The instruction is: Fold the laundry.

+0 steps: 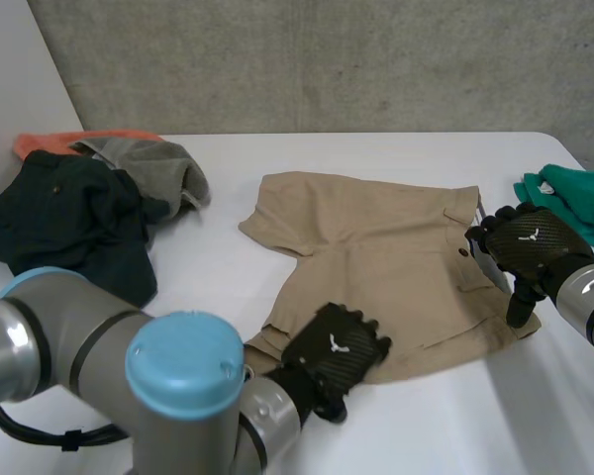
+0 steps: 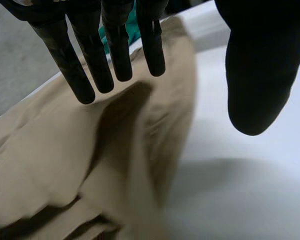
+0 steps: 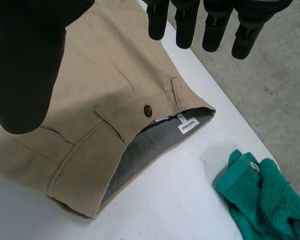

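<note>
Tan shorts (image 1: 376, 237) lie spread flat in the middle of the white table, the waistband towards the right. My left hand (image 1: 335, 348) moves fast over the near edge of the shorts. In the left wrist view its fingers (image 2: 115, 50) are straight and the thumb stands apart above the bare white table, with nothing pinched. My right hand (image 1: 530, 245) hovers over the waistband end. In the right wrist view its thumb (image 3: 25, 65) and fingers are spread above the buttoned front and the grey inner waistband, clear of the cloth.
A heap of laundry sits at the far left: a dark garment (image 1: 64, 223), a grey cloth (image 1: 158, 163) and an orange one (image 1: 49, 142). A green towel (image 1: 579, 198) lies at the right table edge, close beside the waistband (image 3: 265, 200).
</note>
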You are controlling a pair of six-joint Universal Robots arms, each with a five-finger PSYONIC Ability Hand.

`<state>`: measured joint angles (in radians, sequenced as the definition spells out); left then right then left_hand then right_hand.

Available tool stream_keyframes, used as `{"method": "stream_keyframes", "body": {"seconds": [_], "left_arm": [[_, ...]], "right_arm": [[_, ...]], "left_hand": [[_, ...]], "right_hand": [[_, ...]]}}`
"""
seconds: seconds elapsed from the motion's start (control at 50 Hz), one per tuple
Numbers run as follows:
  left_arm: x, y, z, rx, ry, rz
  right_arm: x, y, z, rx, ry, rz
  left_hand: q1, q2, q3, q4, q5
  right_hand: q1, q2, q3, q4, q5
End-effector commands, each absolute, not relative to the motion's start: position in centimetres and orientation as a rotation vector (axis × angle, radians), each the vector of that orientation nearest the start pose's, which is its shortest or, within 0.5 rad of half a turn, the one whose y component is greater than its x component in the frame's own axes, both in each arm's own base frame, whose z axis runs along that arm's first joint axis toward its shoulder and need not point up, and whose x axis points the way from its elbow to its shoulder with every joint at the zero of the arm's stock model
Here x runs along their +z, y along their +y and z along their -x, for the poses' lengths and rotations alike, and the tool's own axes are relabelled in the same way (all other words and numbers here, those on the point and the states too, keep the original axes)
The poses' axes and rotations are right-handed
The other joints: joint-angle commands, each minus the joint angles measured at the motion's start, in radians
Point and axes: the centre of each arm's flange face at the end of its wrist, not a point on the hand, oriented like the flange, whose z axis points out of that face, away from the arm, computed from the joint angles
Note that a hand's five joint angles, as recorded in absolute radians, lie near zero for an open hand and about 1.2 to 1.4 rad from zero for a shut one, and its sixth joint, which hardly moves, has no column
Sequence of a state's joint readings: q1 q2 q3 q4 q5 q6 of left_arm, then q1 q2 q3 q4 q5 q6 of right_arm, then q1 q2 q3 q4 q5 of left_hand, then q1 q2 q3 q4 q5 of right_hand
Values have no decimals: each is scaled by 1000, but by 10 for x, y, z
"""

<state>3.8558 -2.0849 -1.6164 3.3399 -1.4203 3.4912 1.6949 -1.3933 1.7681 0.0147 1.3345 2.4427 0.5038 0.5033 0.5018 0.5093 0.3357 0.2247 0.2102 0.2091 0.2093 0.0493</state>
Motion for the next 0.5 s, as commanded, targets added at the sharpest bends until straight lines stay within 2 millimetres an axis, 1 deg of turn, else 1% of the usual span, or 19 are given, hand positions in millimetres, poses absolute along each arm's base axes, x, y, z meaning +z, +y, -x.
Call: {"method": "stream_keyframes", "body": {"seconds": [0.02,0.08,0.1,0.12,0.16,0.18,0.24,0.3,0.4,0.48,0.5], "left_arm": [[141,-191,345,-1908,2268,-1434],[141,-213,335,-1867,2221,-1330],[140,-226,326,-1820,2180,-1282],[141,-231,321,-1794,2164,-1254],[143,-239,312,-1744,2141,-1217],[147,-244,305,-1718,2122,-1181],[152,-249,297,-1713,2123,-1149],[162,-245,295,-1763,2137,-1156],[177,-232,298,-1863,2152,-1195],[191,-219,295,-1916,2161,-1181],[197,-212,293,-1934,2163,-1186]], "right_arm": [[197,-268,-189,-1801,2356,1287],[197,-266,-191,-1792,2335,1303],[196,-263,-193,-1781,2320,1311],[196,-263,-194,-1778,2314,1316],[195,-261,-196,-1769,2301,1326],[194,-259,-197,-1765,2291,1333],[193,-258,-197,-1761,2284,1343],[192,-258,-197,-1756,2281,1355],[193,-258,-197,-1756,2277,1369],[195,-256,-197,-1754,2264,1397],[198,-255,-196,-1750,2264,1417]], "left_hand": [[33,33,35,27,26],[35,36,37,30,29],[35,36,37,30,29],[33,33,35,27,26],[9,10,11,4,3],[-26,-25,-24,-31,-32],[-38,-37,-36,-43,-44],[-58,-58,-56,-64,-65],[-158,-158,-156,-164,-165],[-176,-175,-174,-181,-182],[-179,-178,-177,-184,-185]], "right_hand": [[-50,-36,-35,-35,-49],[-50,-36,-35,-35,-49],[-50,-36,-35,-35,-49],[-50,-36,-35,-35,-49],[-50,-36,-35,-35,-49],[-50,-36,-35,-35,-49],[-50,-36,-35,-35,-49],[-50,-36,-35,-35,-49],[-50,-36,-35,-35,-49],[-50,-36,-35,-35,-49],[-50,-36,-35,-35,-49]]}}
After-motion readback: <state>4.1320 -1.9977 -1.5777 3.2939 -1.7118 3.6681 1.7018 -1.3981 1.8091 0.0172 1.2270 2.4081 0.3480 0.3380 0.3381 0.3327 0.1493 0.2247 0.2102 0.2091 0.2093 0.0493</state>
